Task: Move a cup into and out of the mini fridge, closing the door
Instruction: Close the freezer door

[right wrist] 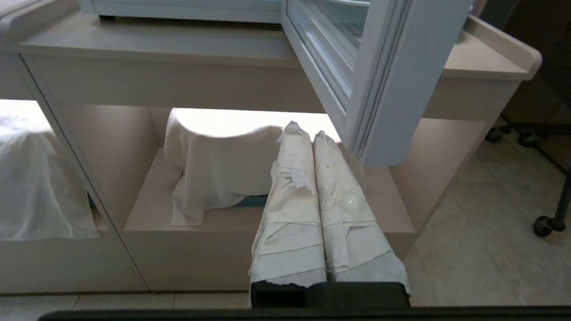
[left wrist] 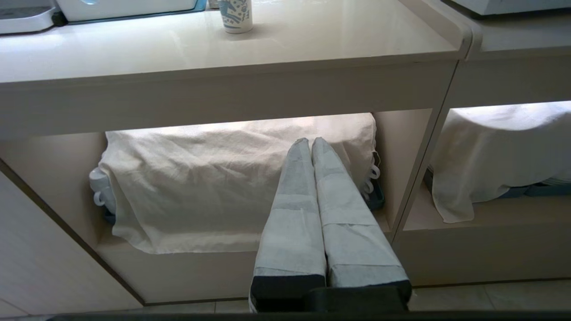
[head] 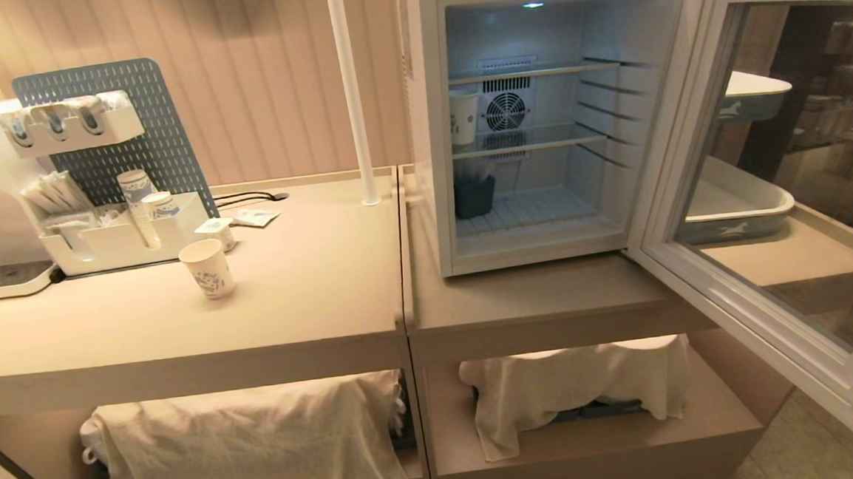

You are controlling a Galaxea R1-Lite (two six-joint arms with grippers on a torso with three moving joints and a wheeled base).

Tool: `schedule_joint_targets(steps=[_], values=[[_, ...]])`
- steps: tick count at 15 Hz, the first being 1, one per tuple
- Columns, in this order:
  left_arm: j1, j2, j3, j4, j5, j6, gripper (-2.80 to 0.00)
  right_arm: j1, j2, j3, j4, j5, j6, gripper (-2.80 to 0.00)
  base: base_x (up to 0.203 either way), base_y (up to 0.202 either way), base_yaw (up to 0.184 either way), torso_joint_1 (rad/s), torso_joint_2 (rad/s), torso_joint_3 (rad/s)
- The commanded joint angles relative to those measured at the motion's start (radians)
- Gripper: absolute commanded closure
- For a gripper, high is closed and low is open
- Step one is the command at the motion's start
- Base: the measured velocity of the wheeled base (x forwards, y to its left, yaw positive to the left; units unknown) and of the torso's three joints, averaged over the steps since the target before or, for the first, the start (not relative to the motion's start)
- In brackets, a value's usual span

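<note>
The mini fridge stands lit on the right-hand desk, and its door hangs swung far out to the right, jutting past the desk's front edge. That is the biggest hazard I can see: the right gripper is low in front of the desk's under-shelf, fingers pressed together and holding nothing, and the door's lower corner sits just beside it in the right wrist view. An arm rising straight from there could clip the frame and knock the door wider or jolt the fridge.

On the left-hand desk the cup stands upright, well apart from the fridge and just in front of a white organiser tray and a small foil-lidded tub. It is light paper, I'd judge, so a hard squeeze could crush it and a glancing touch could tip it or push it into the tub. The left gripper is also closed and empty, down below desk level before a cloth-covered shelf; it must clear the desk's edge on the way up.

Inside the fridge, what looks like another white cup already stands on the middle wire shelf at the left, though I can't be sure through the glare, and a dark container sits on the floor below. Either could be bumped on the way in, and a narrow base may wobble on wire.
</note>
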Motion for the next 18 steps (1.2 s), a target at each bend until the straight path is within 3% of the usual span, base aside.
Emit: schedule_joint_targets(steps=[1, 18], values=[[0.0, 0.002, 0.002, -0.002, 0.002, -0.005, 0.0, 0.0, 0.002, 0.018, -0.002, 0.001, -0.003, 0.0, 0.0, 0.0, 0.0, 0.0, 0.0, 0.0], [0.0, 0.002, 0.002, -0.003, 0.0, -0.007, 0.0, 0.0, 0.014, -0.032, 0.055, 0.009, 0.012, 0.0, 0.0, 0.0, 0.0, 0.0, 0.0, 0.0]])
